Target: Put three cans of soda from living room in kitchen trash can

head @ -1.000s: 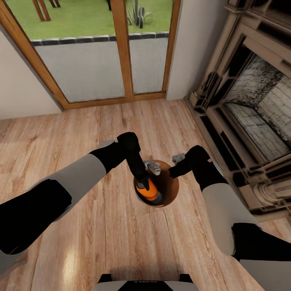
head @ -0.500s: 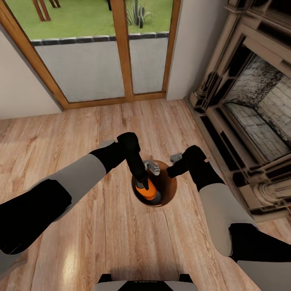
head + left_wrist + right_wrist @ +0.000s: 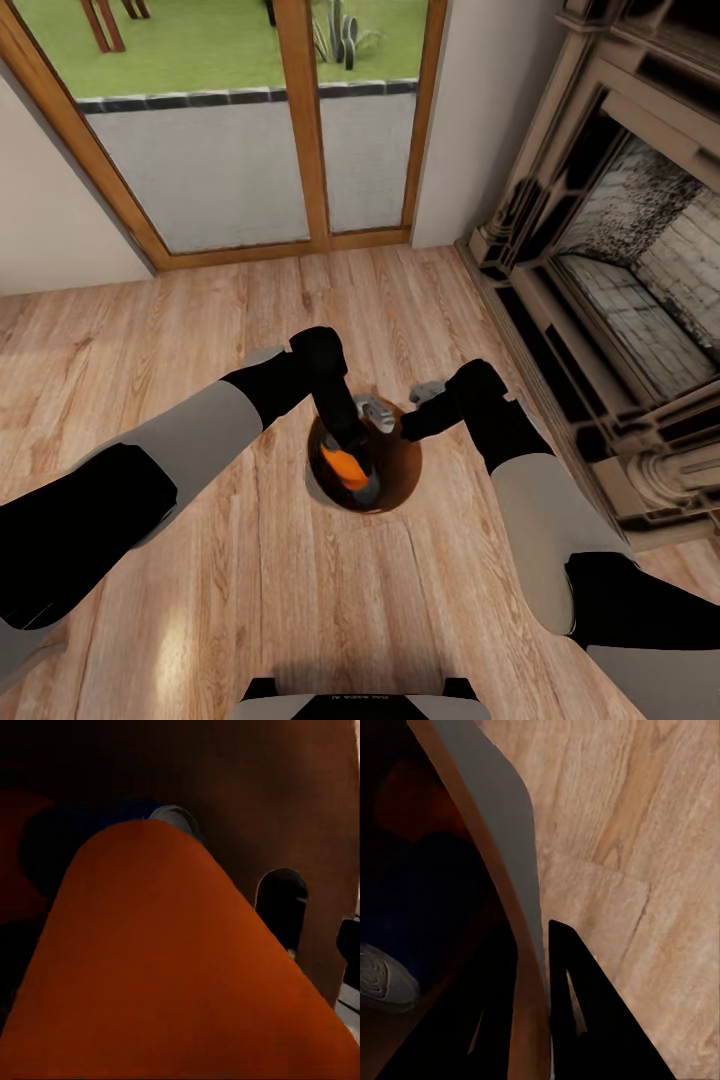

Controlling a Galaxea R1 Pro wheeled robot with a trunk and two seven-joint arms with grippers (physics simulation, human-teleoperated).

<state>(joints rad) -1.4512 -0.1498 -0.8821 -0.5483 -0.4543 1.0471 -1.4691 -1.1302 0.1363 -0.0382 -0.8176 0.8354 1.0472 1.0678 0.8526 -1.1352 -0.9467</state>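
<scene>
The tash can [image 3: 398, 476] stands tilted on the wood floor between my arms, its pale grey outside showing on the left. My left gripper [image 3: 345, 460] reaches into it, open over an orange can of soda [image 3: 350, 474], which looms large in the left wrist view [image 3: 180, 975]. Behind that one, down in the bin, lies a blue can of soda [image 3: 174, 817] with a silver top. My right gripper [image 3: 405, 428] is shut on the bin's rim [image 3: 521, 907], one finger [image 3: 585, 1020] outside and the other inside. The blue can [image 3: 420, 892] also shows in the right wrist view.
A brick-and-stone fireplace [image 3: 620, 280] runs along the right, close to my right arm. Ahead is a wood-framed glass door [image 3: 300, 150] onto a garden, with white wall on both sides. Wood floor [image 3: 200, 600] stretches to the left and in front.
The bin has shifted and tipped to the left with my right gripper on its rim, so its grey outside now shows. The orange can sits deeper in the bin's shade.
</scene>
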